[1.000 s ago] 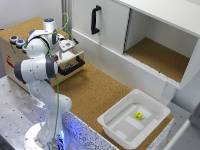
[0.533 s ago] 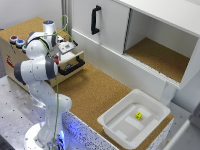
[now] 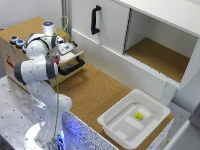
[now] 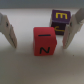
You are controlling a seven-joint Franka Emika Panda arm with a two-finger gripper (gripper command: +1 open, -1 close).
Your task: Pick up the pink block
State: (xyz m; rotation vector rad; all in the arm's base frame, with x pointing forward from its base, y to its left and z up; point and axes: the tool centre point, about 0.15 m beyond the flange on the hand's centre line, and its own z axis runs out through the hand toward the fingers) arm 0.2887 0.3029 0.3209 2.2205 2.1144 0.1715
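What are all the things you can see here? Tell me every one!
pink block: one, pinkish-red with dark letters, between the gripper's fingers in the wrist view.
purple block: one, purple with yellow letters, just behind the pink block.
yellow cube: one, yellow, inside the white bin.
white bin: one, white, at the exterior view's lower right.
cabinet: one, white, one side open, black handle on the closed door.
wooden box: one, light brown, behind the arm, black handle in front.
arm: one, white.
gripper: one, white fingers, open around the pink block.
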